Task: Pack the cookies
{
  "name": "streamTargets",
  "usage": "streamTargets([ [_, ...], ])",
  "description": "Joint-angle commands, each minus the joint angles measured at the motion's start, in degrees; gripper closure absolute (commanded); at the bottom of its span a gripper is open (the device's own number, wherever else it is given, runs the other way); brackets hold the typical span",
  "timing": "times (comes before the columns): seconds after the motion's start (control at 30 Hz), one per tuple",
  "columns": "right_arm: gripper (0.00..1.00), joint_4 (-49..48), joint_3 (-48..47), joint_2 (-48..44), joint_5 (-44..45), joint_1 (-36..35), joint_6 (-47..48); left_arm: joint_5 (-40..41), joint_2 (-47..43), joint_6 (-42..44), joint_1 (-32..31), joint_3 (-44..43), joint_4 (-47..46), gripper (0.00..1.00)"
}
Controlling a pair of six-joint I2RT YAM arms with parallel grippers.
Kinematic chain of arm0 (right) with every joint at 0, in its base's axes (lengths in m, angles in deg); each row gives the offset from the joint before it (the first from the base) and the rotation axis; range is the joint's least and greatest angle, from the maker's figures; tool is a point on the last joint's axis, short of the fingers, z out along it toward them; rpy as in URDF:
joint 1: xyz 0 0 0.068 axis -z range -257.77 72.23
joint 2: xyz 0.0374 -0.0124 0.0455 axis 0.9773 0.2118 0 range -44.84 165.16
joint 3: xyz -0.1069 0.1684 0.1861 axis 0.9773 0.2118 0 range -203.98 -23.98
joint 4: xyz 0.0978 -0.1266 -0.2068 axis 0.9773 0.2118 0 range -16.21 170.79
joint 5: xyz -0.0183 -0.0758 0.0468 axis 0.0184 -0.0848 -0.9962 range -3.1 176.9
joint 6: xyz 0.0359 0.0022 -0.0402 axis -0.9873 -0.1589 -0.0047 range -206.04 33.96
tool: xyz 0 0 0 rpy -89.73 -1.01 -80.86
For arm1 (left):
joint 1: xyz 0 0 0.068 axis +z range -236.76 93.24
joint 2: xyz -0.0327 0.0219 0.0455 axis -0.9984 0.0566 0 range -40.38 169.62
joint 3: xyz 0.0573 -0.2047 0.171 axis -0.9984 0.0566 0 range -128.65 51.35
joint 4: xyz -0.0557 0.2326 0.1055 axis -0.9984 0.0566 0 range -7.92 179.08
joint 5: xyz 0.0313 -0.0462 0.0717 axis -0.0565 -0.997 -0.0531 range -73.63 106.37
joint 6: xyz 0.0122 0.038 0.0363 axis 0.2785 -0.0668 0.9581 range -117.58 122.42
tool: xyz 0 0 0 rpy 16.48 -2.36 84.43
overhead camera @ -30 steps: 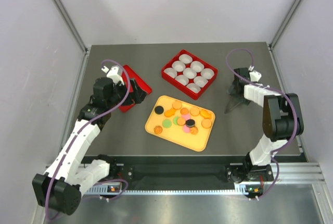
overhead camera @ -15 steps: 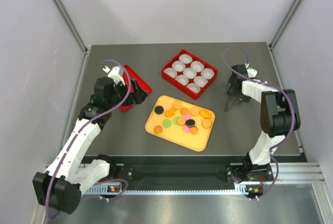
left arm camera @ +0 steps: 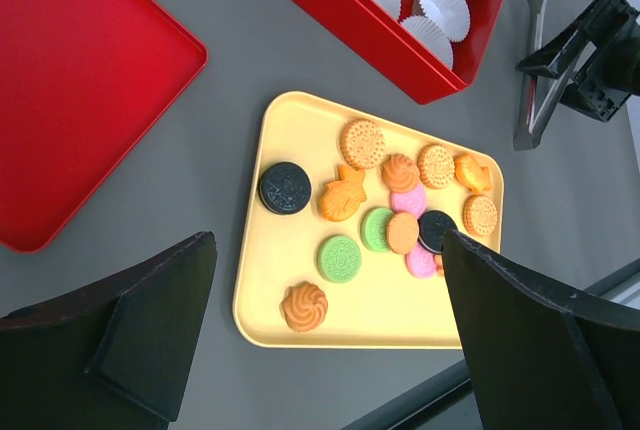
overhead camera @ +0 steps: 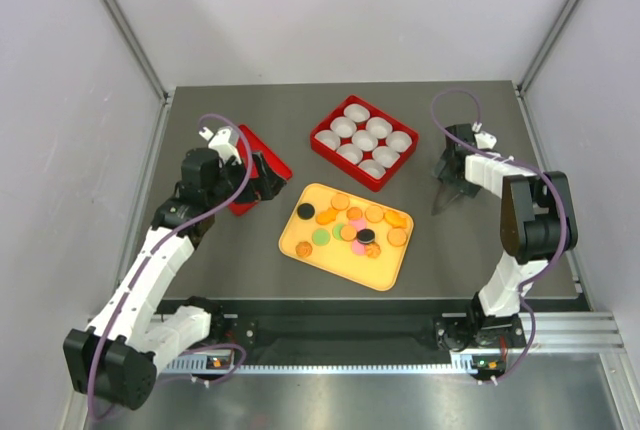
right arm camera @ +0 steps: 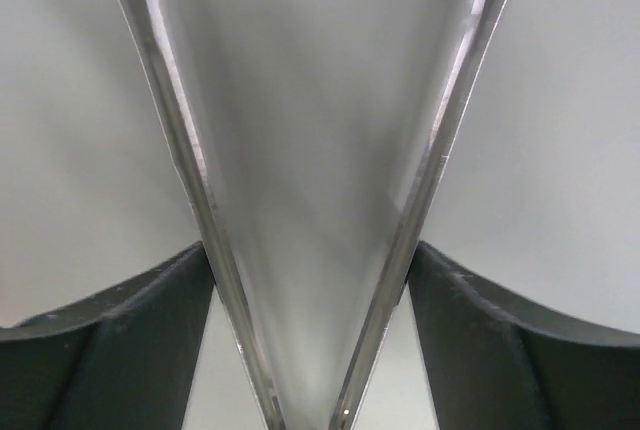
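The cookies [overhead camera: 352, 227] lie loose on a yellow tray [overhead camera: 296, 248] mid-table; in the left wrist view the cookies [left arm camera: 400, 212] are orange, green, pink and black on that tray [left arm camera: 258, 300]. My left gripper [overhead camera: 262, 178] hovers open and empty over the table left of the tray; its wrist view looks down between the left gripper [left arm camera: 327, 250] fingers at the tray's near end. My right gripper [overhead camera: 448, 182] is down at metal tongs [overhead camera: 441, 200] on the right. There the right gripper [right arm camera: 310, 250] fingers touch the outer sides of the tongs' [right arm camera: 175, 140] two arms.
A red box [overhead camera: 330, 150] holding several white paper cups stands behind the tray, its wall [left arm camera: 350, 10] near the tray's far edge. A flat red lid [overhead camera: 277, 162] lies under my left arm. White walls enclose the table on three sides.
My right gripper stayed almost still at the tongs over the last second. The left arm, tray and cookies have not moved.
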Motion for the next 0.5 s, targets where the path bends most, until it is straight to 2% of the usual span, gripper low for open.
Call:
streamTargets([
  [0.0,0.28,0.38,-1.96,1.05,0.23,-0.37,-0.12,-1.06,0.24,-0.54,0.09,0.79,-1.96,0.01],
  [0.23,0.47,2.31,-5.03,-3.58,-0.38,-0.64,6.63,-1.15,0.24,0.16,0.0,0.44,-1.09,0.01],
  [0.47,0.46,5.56,-7.41,-14.32,-5.91,-1.08,12.71,0.52,-2.92,1.65,0.0,0.61,1.11,0.01],
])
